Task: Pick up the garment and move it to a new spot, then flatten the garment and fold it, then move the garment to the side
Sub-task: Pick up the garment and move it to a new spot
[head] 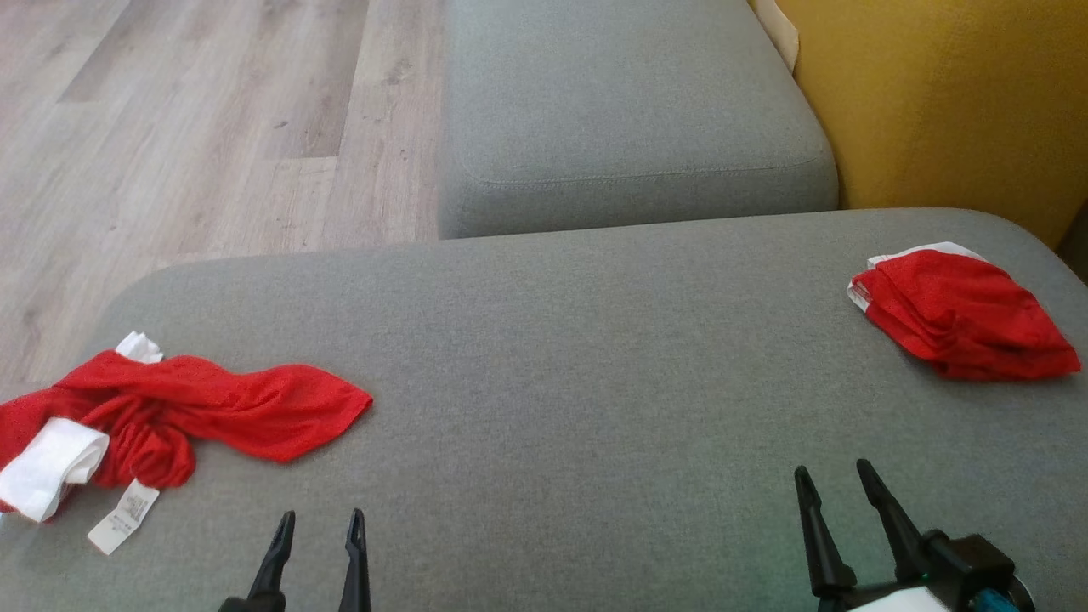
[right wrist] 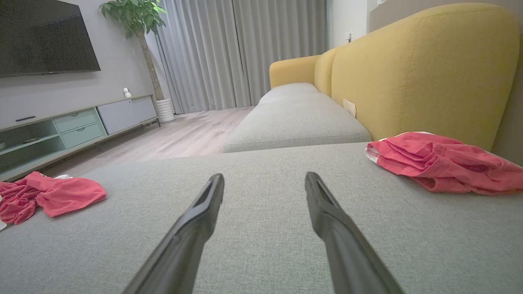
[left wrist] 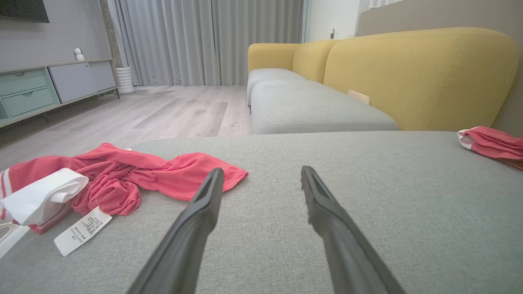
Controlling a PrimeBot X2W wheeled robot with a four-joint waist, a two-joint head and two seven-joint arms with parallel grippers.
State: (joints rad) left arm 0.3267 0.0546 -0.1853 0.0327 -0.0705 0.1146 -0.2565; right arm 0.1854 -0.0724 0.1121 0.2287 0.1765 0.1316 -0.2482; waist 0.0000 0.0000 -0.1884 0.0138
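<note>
I am holding my left gripper (head: 323,515) and right gripper (head: 831,469) spread — empty. The crumpled garment (head: 212,408) is lying at my left.

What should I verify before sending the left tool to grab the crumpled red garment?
1. Left tool open and empty: ok.
2. Right tool open and empty: ok.
3. Crumpled red garment uncovered, to the left of the left tool: ok.
4. Garment lying flat: not ok; it is bunched, with its white band and care label showing.
5. Whole garment on the grey seat cushion: cannot tell; its left end runs out of the head view.
6. Folded red garment away from the middle, at far right: ok.
</note>
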